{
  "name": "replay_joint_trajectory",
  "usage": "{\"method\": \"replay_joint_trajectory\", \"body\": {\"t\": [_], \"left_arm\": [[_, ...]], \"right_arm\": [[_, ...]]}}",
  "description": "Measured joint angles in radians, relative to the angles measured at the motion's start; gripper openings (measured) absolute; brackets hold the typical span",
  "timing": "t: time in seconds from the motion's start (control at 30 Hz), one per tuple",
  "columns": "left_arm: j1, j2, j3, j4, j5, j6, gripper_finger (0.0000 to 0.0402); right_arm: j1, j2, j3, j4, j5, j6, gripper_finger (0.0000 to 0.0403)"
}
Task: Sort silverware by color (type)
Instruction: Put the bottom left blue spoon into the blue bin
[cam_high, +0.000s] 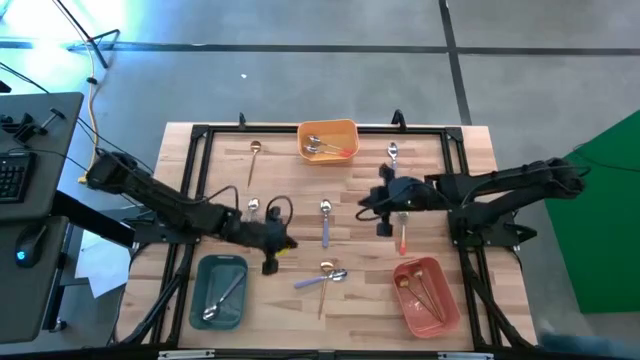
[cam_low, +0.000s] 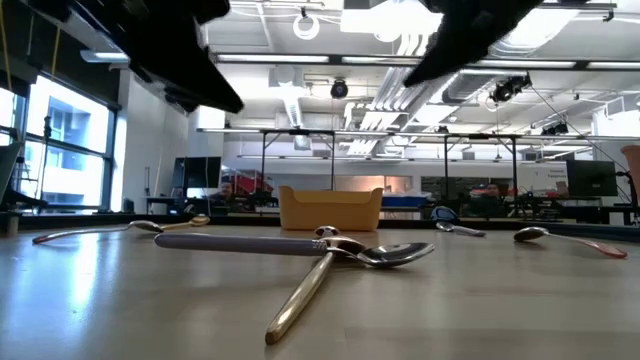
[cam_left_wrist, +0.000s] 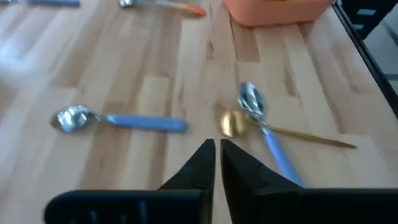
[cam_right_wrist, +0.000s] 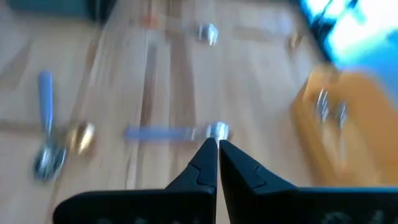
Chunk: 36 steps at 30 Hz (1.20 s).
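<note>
While both grippers hung empty with fingers pressed together, left gripper beside the teal tray, right gripper near a lavender-handled spoon, we judged reopening over that spoon came next.

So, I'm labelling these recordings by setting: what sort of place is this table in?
Most likely a robotics lab or workshop in a large industrial-style hall. The low view shows an open ceiling with exposed ducts and strip lights; the high view shows a bare concrete floor and a desk with a keyboard beside the wooden table.
</note>
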Motion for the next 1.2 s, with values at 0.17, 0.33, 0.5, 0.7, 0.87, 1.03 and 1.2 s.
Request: {"method": "replay_joint_trajectory", "body": {"t": [0.17,0.33,0.5,0.7,0.87,1.03,1.2], "left_arm": [[-0.118,0.005,0.046,-0.041,-0.067,-0.168,0.0058],[-0.198,0.062,0.069,-0.074,-0.133,-0.269,0.0097],[-0.221,0.181,0.124,-0.083,-0.121,-0.303,0.0132],[-0.2,0.311,0.203,-0.12,-0.05,-0.304,0.0168],[-0.192,0.385,0.248,-0.122,-0.008,-0.302,0.0186],[-0.183,0.407,0.252,-0.114,0.014,-0.32,0.019],[-0.183,0.406,0.252,-0.118,0.015,-0.353,0.0189]], "right_arm": [[-0.013,0.028,0.0,0.184,-0.018,-0.087,0.0],[-0.013,0.092,0.0,0.265,-0.079,-0.096,0.0],[-0.014,0.194,0.0,0.357,-0.127,-0.099,0.0],[-0.051,0.314,0.0,0.497,-0.186,-0.129,0.0],[-0.082,0.345,0.0,0.56,-0.22,-0.136,0.0],[-0.093,0.34,-0.063,0.69,-0.301,-0.14,0.0],[-0.107,0.335,-0.273,1.046,-0.389,-0.067,0.0]]}}
